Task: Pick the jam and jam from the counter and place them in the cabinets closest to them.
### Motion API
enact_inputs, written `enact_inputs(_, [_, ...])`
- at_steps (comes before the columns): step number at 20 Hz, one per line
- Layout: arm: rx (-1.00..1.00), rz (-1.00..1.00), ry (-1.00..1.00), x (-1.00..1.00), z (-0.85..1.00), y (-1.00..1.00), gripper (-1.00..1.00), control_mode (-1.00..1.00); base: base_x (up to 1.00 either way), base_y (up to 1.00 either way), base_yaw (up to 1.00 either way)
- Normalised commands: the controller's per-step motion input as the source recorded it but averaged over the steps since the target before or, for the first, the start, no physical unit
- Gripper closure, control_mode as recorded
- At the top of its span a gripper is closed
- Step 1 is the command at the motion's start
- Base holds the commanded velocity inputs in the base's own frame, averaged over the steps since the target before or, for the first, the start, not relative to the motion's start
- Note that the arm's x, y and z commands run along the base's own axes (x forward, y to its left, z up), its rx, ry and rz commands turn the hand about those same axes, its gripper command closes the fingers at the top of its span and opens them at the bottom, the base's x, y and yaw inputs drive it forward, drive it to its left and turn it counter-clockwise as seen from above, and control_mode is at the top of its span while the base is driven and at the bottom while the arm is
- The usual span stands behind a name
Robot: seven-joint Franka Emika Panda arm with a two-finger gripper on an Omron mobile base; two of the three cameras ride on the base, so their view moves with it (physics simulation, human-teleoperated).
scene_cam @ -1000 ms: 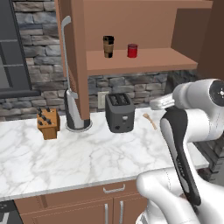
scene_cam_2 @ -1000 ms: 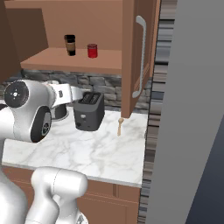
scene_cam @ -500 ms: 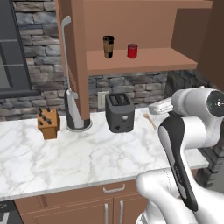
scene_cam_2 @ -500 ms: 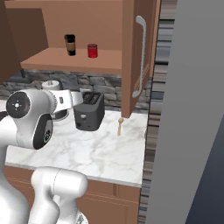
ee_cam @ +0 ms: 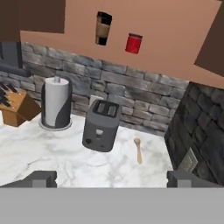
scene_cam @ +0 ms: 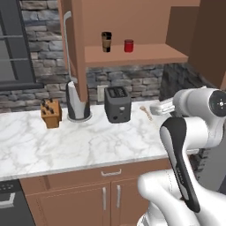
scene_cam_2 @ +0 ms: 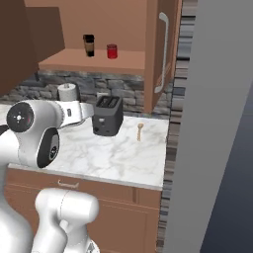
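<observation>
Small dark red jam jar (scene_cam: 128, 46) upright on open wooden cabinet (scene_cam: 132, 55) shelf

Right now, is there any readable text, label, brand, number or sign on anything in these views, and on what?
No readable text in any view.
Red jam jar on the cabinet shelf: plain, no label visible.
Dark cup with a tan band: the band carries no lettering.
Toaster: a small pale knob on its front, no brand or numbers.
Paper towel roll, knife block, wooden spoon: unmarked.
</observation>
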Motion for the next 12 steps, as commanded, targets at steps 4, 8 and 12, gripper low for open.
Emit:
enact_inputs(4, [0.0,0.0,0.0,0.0,0.0,0.0,-1.0,1.0,-0.51,0.0,0.01])
enact_inputs(8, [0.0,0.0,0.0,0.0,0.0,0.0,-1.0,1.0,-0.54,0.0,0.01])
enact_inputs(12, [0.0,0.0,0.0,0.0,0.0,0.0,-1.0,1.0,-0.51,0.04,0.0])
